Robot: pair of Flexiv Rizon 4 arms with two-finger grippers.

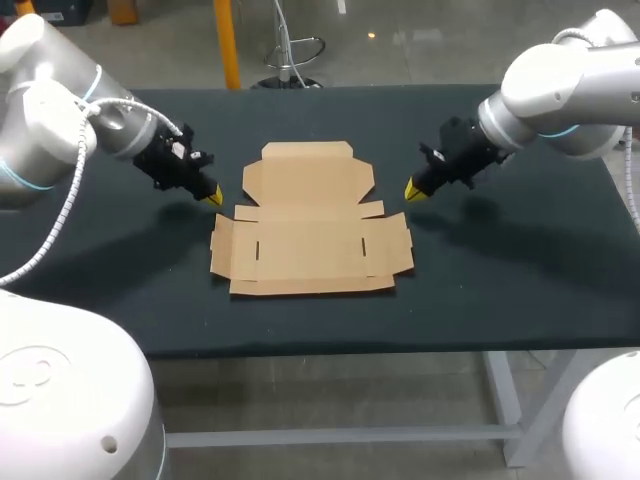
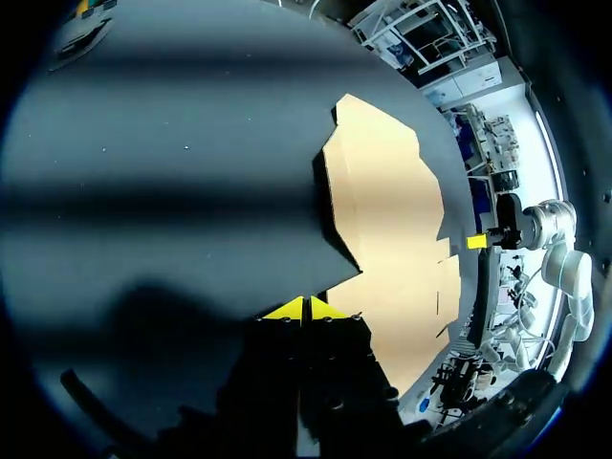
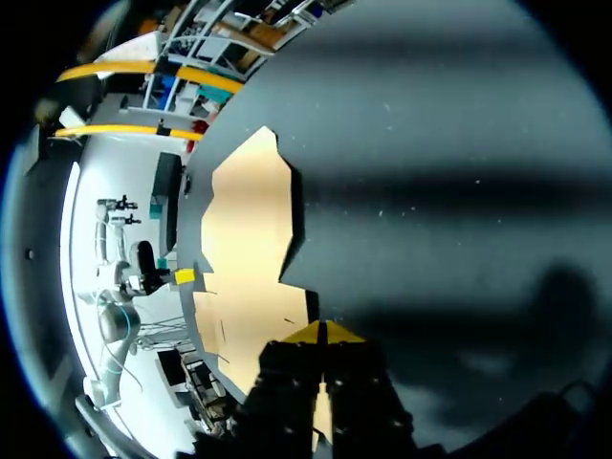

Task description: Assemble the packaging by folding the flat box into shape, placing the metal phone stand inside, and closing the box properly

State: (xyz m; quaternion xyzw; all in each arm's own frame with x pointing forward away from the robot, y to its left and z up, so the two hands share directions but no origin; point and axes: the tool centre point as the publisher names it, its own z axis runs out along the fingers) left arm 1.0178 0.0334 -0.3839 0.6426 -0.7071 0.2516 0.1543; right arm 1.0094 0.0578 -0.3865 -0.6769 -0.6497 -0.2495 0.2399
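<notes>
On the black table point(image 1: 500, 290), flat unfolded tan box point(image 1: 310, 225), creased and notched, both jaws closed either side.

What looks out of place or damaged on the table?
Nothing looks damaged or askew: the flat box lies unfolded, flat on the table, roughly square to its edge. One oddity: no metal phone stand is in view.

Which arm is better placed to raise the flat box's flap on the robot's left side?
Left, probably: the left gripper is just beside that edge of the flat box; the right gripper is across it.
</notes>
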